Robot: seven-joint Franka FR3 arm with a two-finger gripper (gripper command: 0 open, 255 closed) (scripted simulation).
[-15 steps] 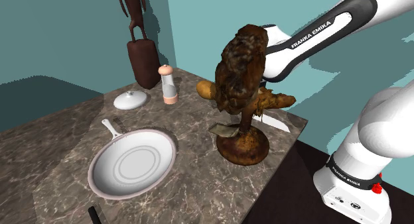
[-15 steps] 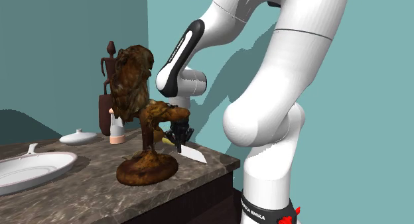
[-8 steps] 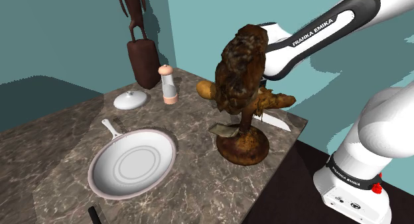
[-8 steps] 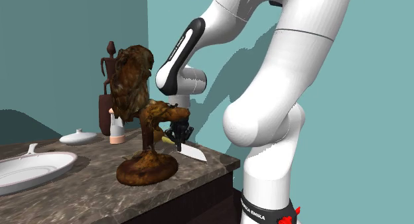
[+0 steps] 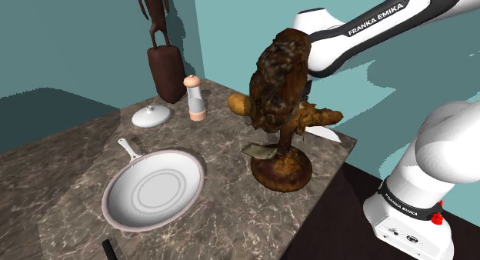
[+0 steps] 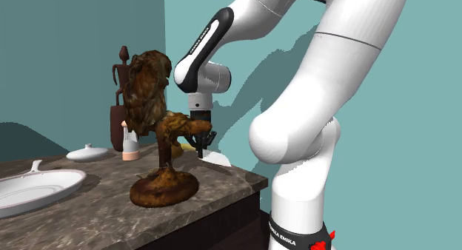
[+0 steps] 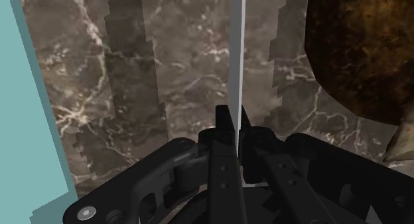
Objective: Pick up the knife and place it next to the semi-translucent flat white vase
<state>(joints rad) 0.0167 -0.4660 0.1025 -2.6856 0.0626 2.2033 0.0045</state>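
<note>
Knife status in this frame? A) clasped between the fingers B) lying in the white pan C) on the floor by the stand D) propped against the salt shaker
A: in the wrist view the fingers are shut on the knife, and its thin blade runs out edge-on between them over the marble counter.

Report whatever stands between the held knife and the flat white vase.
In the shoulder view, the tall brown sculpture rises between the knife and the vase. Beyond it, a shaker stands close beside the vase on the knife's side.
</note>
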